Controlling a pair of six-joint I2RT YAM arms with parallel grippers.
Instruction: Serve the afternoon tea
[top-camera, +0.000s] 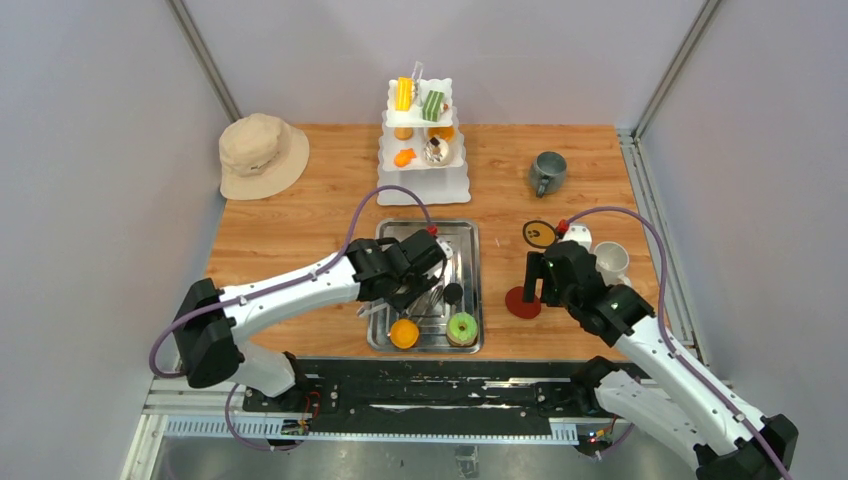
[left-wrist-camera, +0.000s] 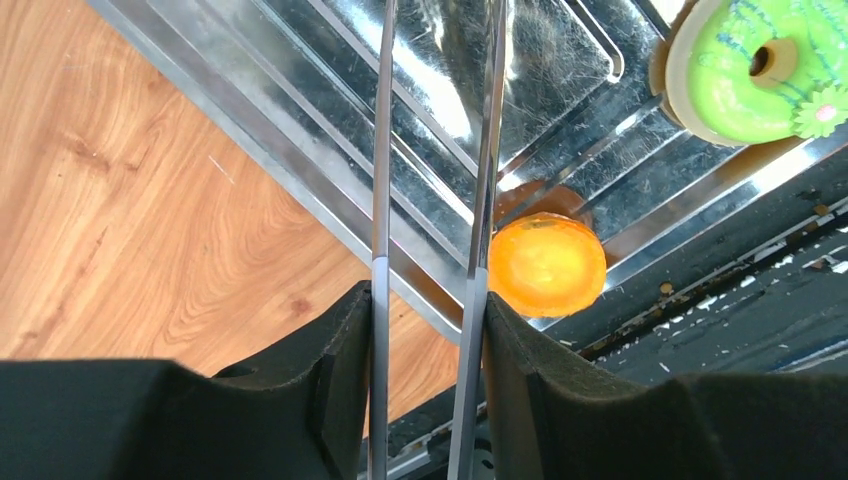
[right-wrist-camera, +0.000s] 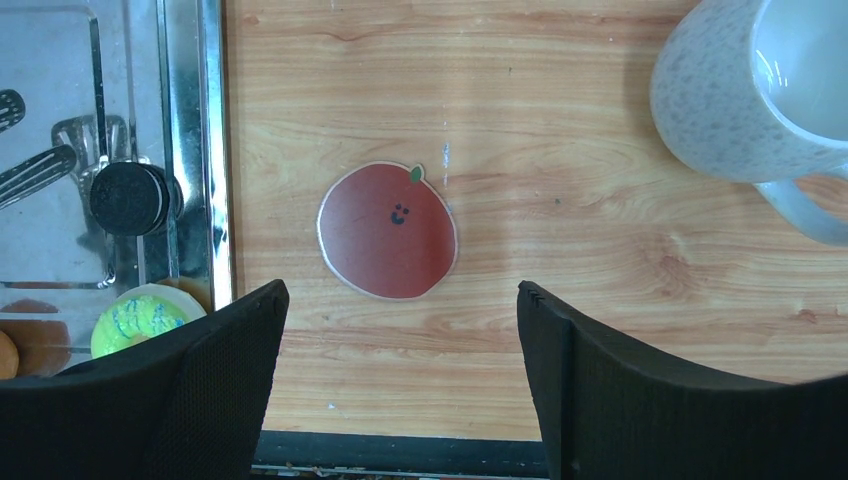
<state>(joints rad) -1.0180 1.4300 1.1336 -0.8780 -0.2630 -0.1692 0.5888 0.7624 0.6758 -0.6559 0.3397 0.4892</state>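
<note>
Fingers of the left gripper fill the bottom of the left wrist view, pressed together on the two arms of metal tongs that run out over the steel tray. Just beside one tong arm, an orange pastry sits against the tray's near rim. A green donut lies in the tray's near right corner, and a black sandwich cookie rests farther in, apart from both. The left arm reaches in from the left, its wrist over the middle of the tray.

The right gripper hovers with its jaws spread wide above a red coaster with a small face, touching nothing. A white mug stands near it, a yellow coaster just behind, and a grey mug farther back.

At the back centre, a white tiered stand carries a yellow pastry and a green pastry on top, with more on the tier below. A beige hat lies at the back left.
</note>
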